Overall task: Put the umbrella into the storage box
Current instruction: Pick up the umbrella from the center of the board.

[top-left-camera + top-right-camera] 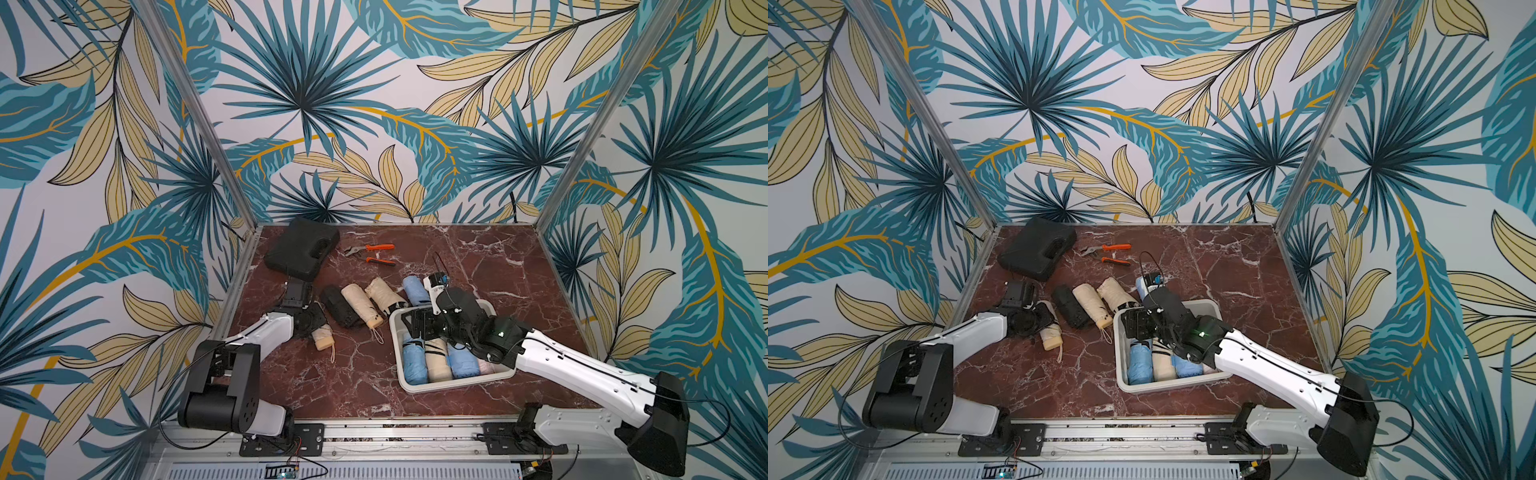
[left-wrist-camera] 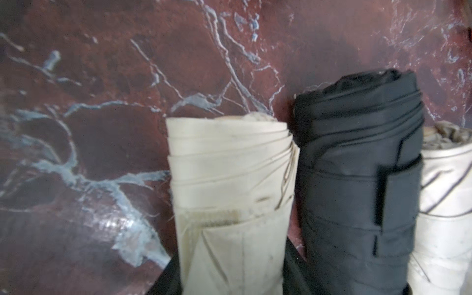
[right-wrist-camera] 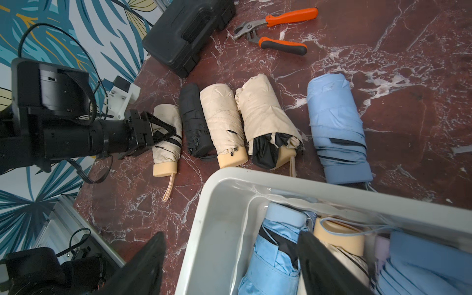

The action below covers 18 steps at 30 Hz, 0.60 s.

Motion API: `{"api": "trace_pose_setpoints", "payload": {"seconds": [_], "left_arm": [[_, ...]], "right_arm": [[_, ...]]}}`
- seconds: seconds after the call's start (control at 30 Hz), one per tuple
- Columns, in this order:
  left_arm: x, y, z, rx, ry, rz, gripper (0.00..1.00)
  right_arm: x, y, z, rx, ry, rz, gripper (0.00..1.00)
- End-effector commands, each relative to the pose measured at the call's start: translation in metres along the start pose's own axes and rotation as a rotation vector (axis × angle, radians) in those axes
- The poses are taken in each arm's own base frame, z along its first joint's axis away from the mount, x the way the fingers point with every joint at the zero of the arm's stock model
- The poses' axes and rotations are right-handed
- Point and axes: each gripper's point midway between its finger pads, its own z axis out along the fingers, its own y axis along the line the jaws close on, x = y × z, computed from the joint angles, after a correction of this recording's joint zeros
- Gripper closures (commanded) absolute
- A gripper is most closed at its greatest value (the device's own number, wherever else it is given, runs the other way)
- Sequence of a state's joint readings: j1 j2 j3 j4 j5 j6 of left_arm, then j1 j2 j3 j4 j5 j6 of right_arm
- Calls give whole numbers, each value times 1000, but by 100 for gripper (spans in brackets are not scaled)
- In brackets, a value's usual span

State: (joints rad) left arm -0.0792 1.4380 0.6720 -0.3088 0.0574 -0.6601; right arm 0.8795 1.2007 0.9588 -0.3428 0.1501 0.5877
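**A Crosswise Grab, a Rightward Carry Ahead**

The left hand [image 3: 166, 134] straddles the cream umbrella [image 3: 166, 155], which lies on the desk [image 3: 383, 102] with its handle toward the near edge. The fingers have clamped it. The storage box [image 3: 219, 194] sits to its right, under the right hand [image 3: 231, 235], spread wide and empty.

Both top views look down over the whole red marble tabletop [image 1: 498, 257]; the close wrist cameras share a folded cream fabric umbrella [image 2: 229, 191] [image 3: 167, 113].

The red marble table [image 1: 332, 374] bears a black case [image 1: 301, 247], orange pliers [image 1: 372, 254], the storage box [image 1: 449, 384] — and, seemingly, five loose umbrellas [image 3: 222, 122].
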Motion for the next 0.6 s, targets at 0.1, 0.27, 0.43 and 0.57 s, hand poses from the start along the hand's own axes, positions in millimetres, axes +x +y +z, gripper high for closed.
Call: {"api": "trace_pose_setpoints", "payload": {"seconds": [0.1, 0.27, 0.43, 0.57], "left_arm": [[2, 0, -13, 31, -18, 54, 100], [-3, -15, -37, 130, -92, 85, 100], [-21, -46, -91, 312, -271, 192, 100], [-24, -78, -136, 454, -382, 388, 100]], "right_arm": [[-17, 7, -9, -27, -61, 23, 17], [-25, 15, -12, -59, -75, 41, 17], [-30, 19, -13, -73, -92, 36, 17], [-42, 23, -19, -81, -117, 4, 17]]}}
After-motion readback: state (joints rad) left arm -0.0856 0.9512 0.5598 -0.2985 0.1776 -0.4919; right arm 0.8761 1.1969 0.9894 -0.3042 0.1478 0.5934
